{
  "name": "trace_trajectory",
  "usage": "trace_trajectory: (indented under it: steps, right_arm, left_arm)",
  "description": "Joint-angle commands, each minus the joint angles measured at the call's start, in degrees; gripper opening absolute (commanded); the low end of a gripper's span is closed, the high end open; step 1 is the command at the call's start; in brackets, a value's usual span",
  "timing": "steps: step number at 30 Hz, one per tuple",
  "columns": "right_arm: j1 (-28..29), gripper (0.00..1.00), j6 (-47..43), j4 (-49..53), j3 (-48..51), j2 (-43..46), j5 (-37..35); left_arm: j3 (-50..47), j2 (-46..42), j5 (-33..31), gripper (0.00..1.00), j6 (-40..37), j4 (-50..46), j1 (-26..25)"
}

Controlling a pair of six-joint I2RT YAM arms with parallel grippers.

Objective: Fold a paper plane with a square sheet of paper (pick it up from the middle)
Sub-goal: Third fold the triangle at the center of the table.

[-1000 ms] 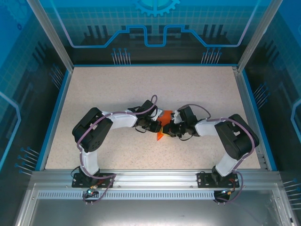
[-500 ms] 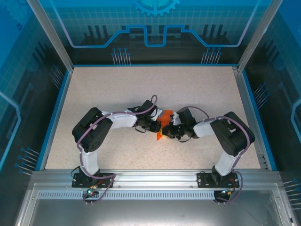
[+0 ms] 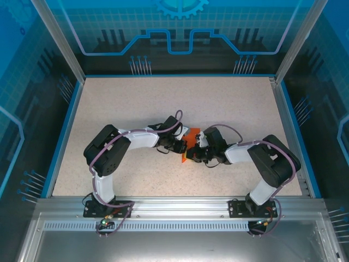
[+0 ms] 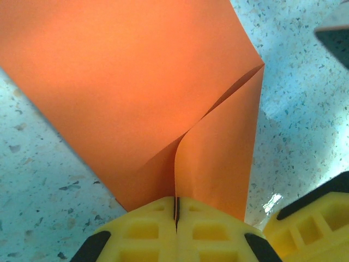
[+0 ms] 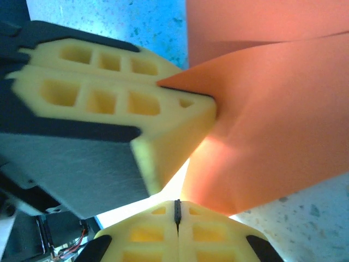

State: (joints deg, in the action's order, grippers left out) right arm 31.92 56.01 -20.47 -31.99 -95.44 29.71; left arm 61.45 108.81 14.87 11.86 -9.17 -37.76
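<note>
Sheet of paper (image 3: 192, 133), orange & part-folded, sits mid-table (image 3: 125, 103) between the two grippers, one flap standing up off the surface. Left gripper (image 3: 182, 146): jaws closed tight on the sheet, its edge running into the seam in the left wrist view (image 4: 175, 210). Right gripper (image 3: 192, 155): jaws closed too, just beside the left one, at the sheet's near edge; can't tell if any paper is caught in them (image 5: 177, 214). Vs 1 s ago: right gripper has edged left & slightly nearer, elbow swung a bit. Left arm unchanged, sheet in about the same spot.
</note>
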Motion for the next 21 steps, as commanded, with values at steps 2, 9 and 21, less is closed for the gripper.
trace_trajectory:
  steps: [2, 9, 21]
  right_arm:
    - [1.1, 0.03, 1.5, -4.9, 1.1, -3.1, -0.5]
    - [1.4, 0.02, 1.2, -3.5, 1.5, -3.4, -1.7]
    - [4.2, 0.03, 2.2, -2.6, 1.6, 0.6, -3.7]
  left_arm:
    - [-1.2, 1.6, -0.3, 0.02, -1.0, -2.5, 0.0]
    - [-1.3, 1.6, -0.4, 0.02, -1.2, -2.8, 0.0]
    - [-0.9, 1.7, -0.2, 0.02, -1.2, -2.8, 0.0]
